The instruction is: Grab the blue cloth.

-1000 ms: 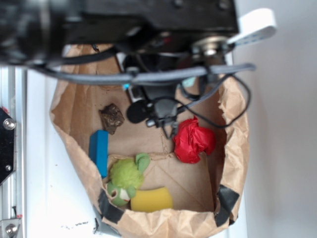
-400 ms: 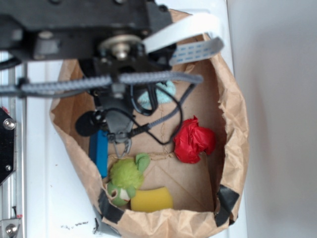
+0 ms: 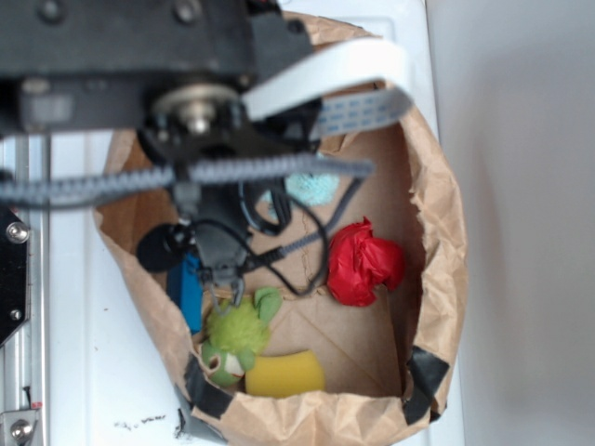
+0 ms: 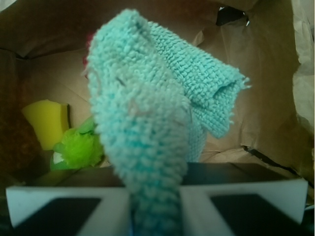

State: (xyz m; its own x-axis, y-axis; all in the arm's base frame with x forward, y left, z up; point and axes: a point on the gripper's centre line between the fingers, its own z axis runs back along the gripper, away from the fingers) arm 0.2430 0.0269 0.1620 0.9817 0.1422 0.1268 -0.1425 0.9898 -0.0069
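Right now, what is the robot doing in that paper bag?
The robot's gripper is shut on the blue cloth, a fuzzy aqua towel pinched between its two pads, as the wrist view shows. The arm hangs over an open brown paper bag. Lying in the bag are a red wad, a green plush toy, a yellow sponge and a bright blue block. None of those is being touched.

Things inside the paper bag

In the exterior view, the plush toy lies left of the wad, the sponge just below-right of the toy, the block at its upper left.
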